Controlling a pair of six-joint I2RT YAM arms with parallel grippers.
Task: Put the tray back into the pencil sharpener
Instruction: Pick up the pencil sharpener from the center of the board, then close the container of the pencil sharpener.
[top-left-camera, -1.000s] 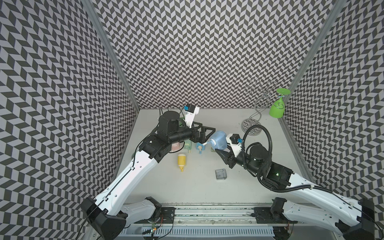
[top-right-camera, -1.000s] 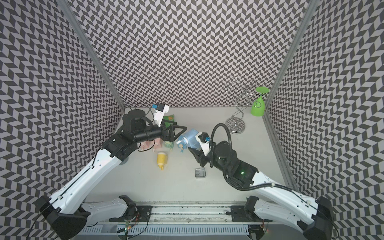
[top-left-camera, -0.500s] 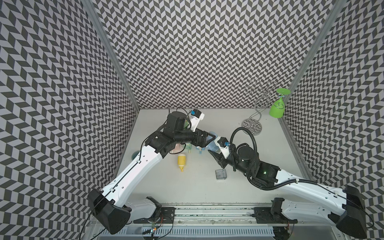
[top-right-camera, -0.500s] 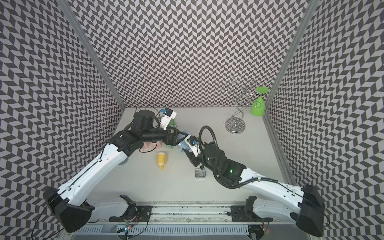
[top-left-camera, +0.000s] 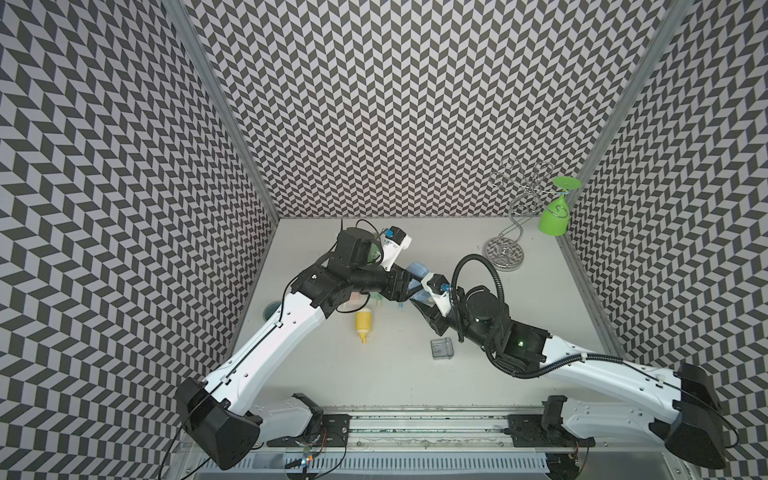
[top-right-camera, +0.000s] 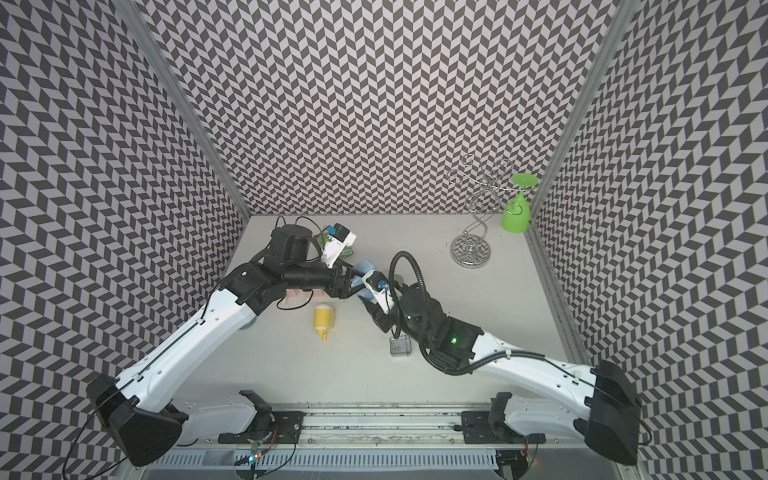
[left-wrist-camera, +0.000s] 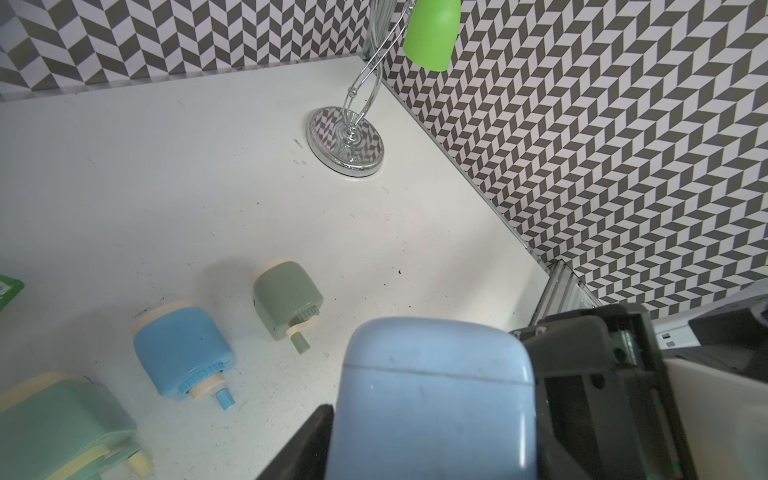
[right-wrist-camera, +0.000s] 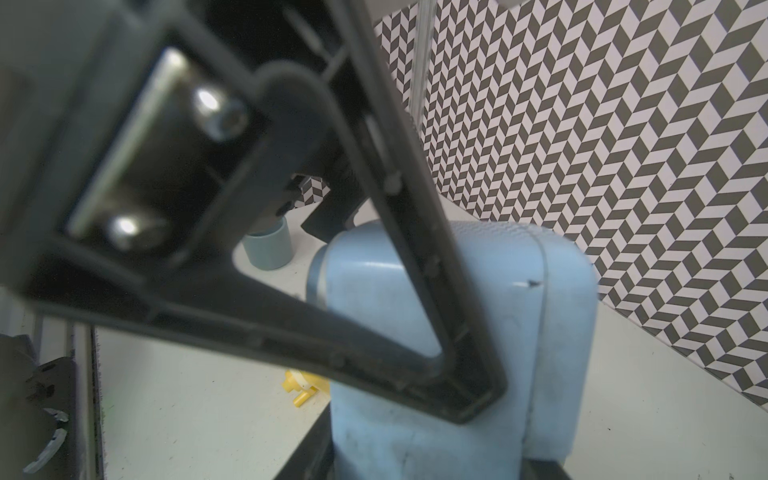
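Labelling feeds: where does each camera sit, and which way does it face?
Both top views: high at the front, looking down toward the back wall; left arm, right arm, tray, pencil sharpener show.
Left wrist: on the left arm, facing the table and wire stand; left pincer at the pencil sharpener.
Right wrist: on the right arm, facing the pencil sharpener close up; right pincer holds it.
Shared: all show the pencil sharpener.
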